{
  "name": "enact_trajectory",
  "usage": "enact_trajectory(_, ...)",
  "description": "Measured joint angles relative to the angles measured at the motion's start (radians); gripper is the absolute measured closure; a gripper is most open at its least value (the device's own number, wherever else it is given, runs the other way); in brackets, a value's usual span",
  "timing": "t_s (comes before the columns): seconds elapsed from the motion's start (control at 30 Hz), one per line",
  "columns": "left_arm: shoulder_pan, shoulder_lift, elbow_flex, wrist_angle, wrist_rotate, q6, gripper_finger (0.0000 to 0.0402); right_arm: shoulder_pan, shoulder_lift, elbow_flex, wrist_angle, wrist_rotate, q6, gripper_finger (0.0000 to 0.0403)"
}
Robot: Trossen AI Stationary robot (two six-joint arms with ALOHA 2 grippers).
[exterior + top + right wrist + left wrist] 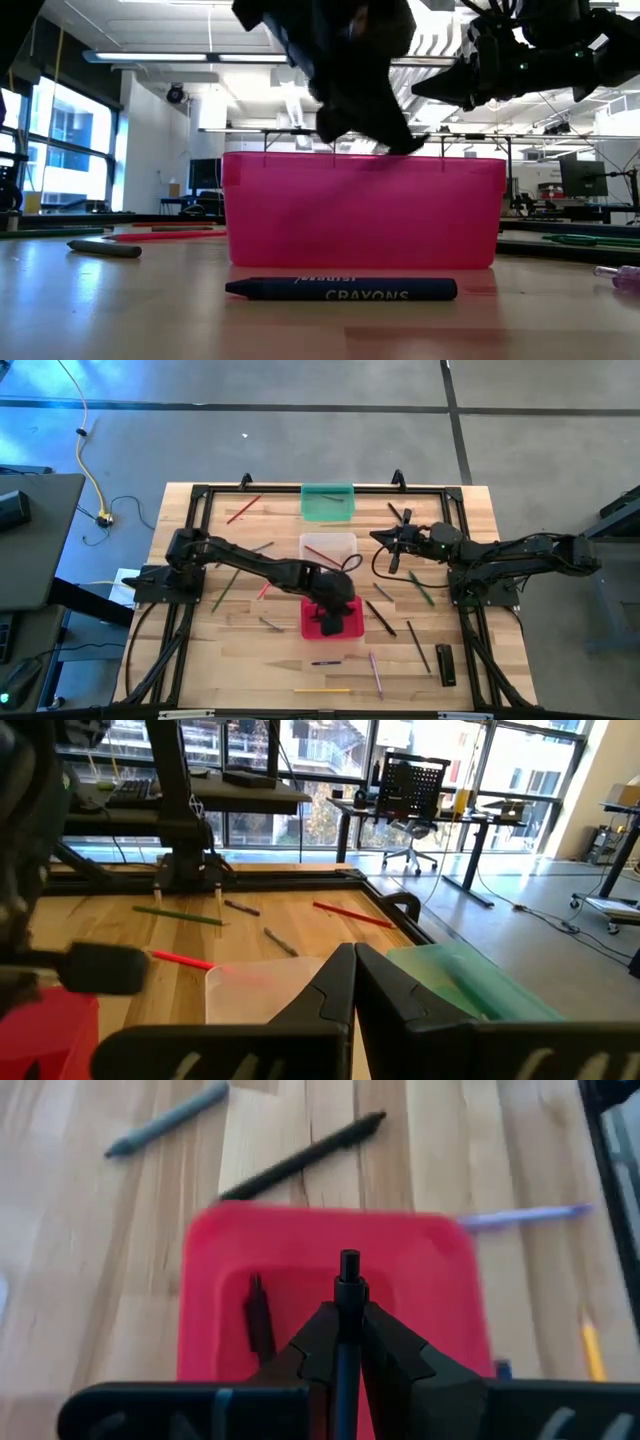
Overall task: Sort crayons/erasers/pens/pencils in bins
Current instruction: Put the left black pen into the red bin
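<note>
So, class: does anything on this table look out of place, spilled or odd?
Nothing is broken or spilled. Pencils and pens lie loose across the table rather than in the bins. The left gripper holds a black pen over the red bin.

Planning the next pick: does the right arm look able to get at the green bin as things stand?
Probably yes. The right hand, shut and empty, hovers just right of the green bin, with nothing between them; the left hand is busy over the red bin.
</note>
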Motion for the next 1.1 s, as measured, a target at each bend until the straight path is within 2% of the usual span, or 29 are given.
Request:
enact_trajectory(0.3,0.006,0.022,0.005,-0.044,-0.060,0.001,0.0381,0.000,-0.012,-0.001,-0.009,0.000,0.000,0.0403)
enact_trajectory(1.1,0.009,0.096,0.005,-0.005,-0.064,0.008,0.0382,0.000,-0.014,0.000,-0.017,0.000,0.000,0.0403)
